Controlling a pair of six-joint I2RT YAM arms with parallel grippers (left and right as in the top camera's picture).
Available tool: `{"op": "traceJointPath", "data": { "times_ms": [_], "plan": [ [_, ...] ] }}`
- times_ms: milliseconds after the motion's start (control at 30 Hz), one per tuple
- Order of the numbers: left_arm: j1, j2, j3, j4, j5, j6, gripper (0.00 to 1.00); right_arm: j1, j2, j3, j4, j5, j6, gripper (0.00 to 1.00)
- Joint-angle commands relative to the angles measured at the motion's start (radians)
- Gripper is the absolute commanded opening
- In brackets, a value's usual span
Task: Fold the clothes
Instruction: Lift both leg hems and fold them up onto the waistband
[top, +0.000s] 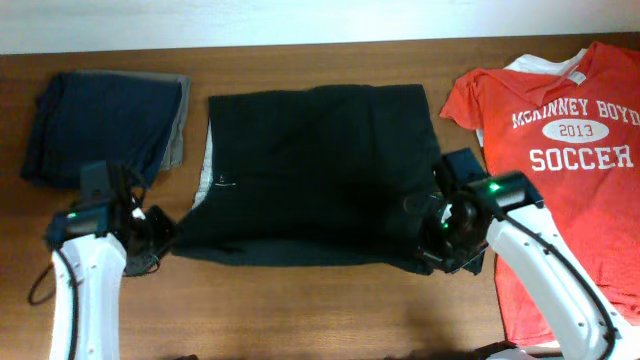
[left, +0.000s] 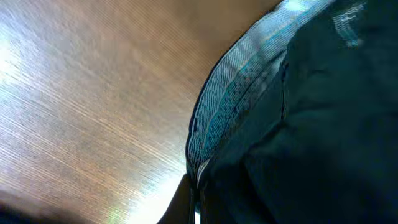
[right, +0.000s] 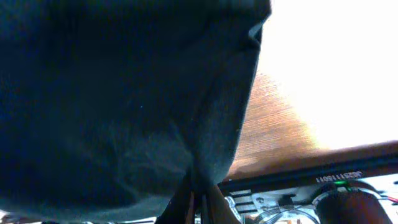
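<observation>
I see the black shorts (top: 320, 170) spread out over the middle of the brown wood-grain table (top: 300, 300), their near edge lifted, with their pale waistband strip (left: 236, 99) on the left side. My left gripper (top: 158, 232) sits at their near left corner, fingers nipped together on the cloth edge. My right gripper (top: 447, 238) is at the near right corner, likewise pinched on fabric. A red T-shirt (top: 570, 200) lies to the right and folded navy and grey garments (top: 95, 125) far left. A white wall (top: 300, 20) borders the table's far edge

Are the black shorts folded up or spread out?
Spread out: the near edge of the black shorts is held up off the table, while the left gripper and right gripper pinch their near corners.
</observation>
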Motion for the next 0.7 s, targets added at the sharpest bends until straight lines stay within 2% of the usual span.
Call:
{"op": "traceJointPath", "data": {
  "times_ms": [0,200,333,433,500,600,667],
  "plan": [
    [0.002,-0.072,0.079,-0.076,0.004,0.034,0.01,0.005,-0.008,0.070,-0.044,0.048,-0.008,0.04],
    [0.003,-0.223,0.079,-0.224,0.008,0.058,0.01,0.005,-0.070,0.205,-0.183,0.089,-0.019,0.04],
    [0.003,-0.330,0.096,-0.243,0.008,0.086,0.01,0.005,-0.130,0.261,-0.214,0.086,-0.019,0.04],
    [0.003,-0.342,0.140,-0.246,0.007,0.090,0.01,0.005,-0.144,0.297,-0.222,0.090,-0.053,0.04],
    [0.003,-0.329,0.145,-0.205,0.008,0.089,0.01,0.005,-0.143,0.314,-0.187,0.090,-0.071,0.04],
    [0.003,-0.261,0.145,-0.105,0.015,0.089,0.00,0.005,-0.138,0.319,-0.006,0.115,-0.117,0.04],
    [0.003,-0.181,0.145,-0.021,0.065,0.089,0.01,0.005,-0.122,0.319,0.115,0.200,-0.116,0.04]
  ]
}}
